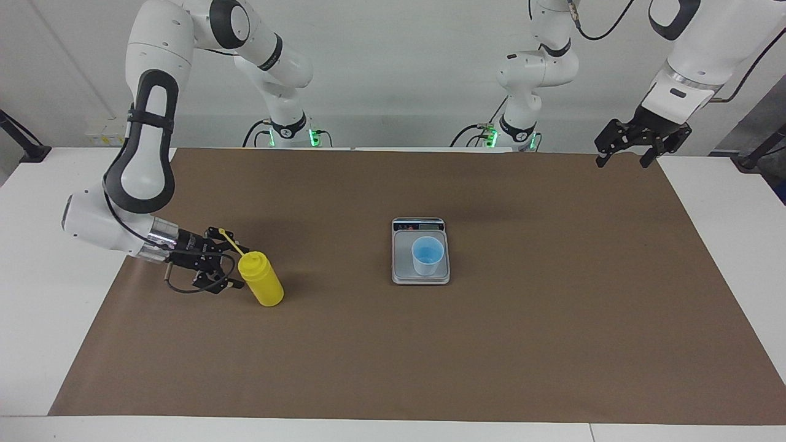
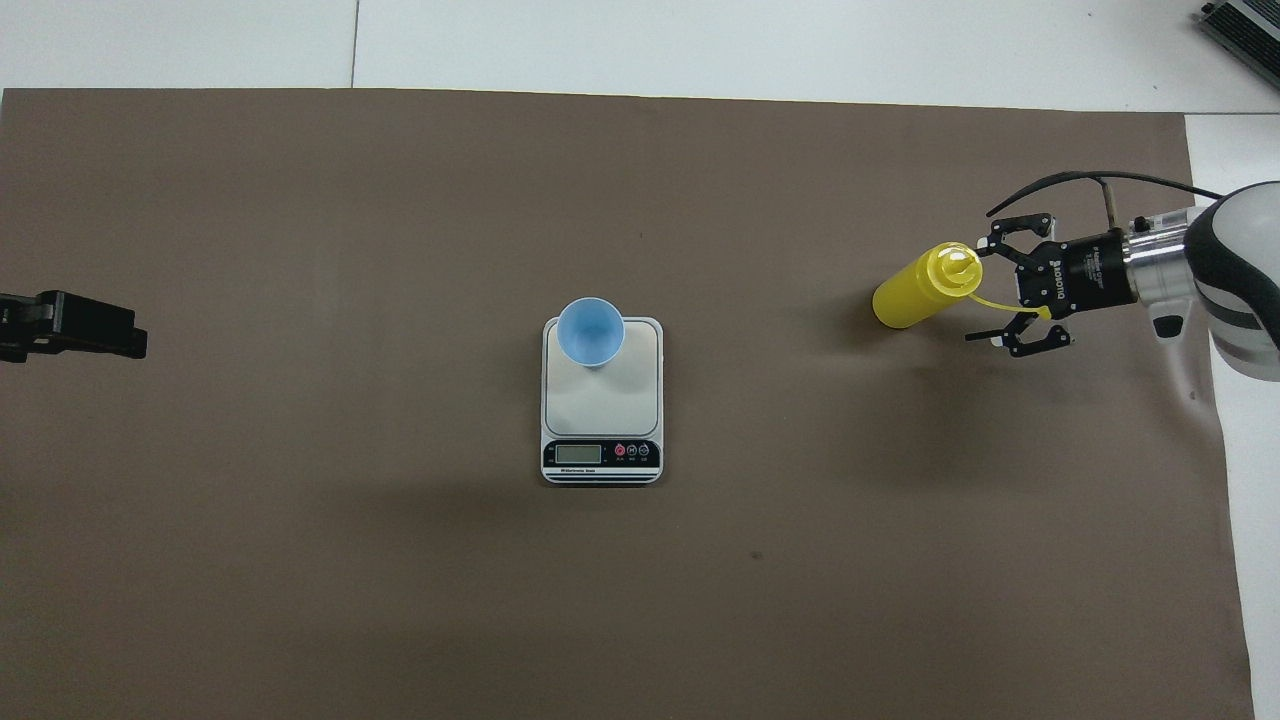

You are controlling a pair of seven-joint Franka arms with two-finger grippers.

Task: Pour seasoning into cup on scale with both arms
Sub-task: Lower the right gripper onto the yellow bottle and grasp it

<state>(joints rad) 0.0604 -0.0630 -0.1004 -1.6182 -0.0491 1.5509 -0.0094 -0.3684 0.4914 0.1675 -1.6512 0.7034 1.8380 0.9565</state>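
Jaws of the right gripper [image 1: 228, 264] stand spread, level with the upper part of the seasoning bottle [image 1: 261, 280] and just beside it, not yet closed on it. That bottle stands upright on the worktop [image 1: 552, 344] toward the right arm's end, its tether strap [image 1: 233, 241] sticking out toward the gripper. Well apart from it, mid-worktop, the cup [image 1: 427, 255] sits on the scale [image 1: 420, 275], at the platform end away from the display. Over the left arm's end of the worktop, the left gripper [image 1: 624, 156] waits with spread jaws. By my reading the task is barely begun: gripping, carrying, tipping and pouring all remain.
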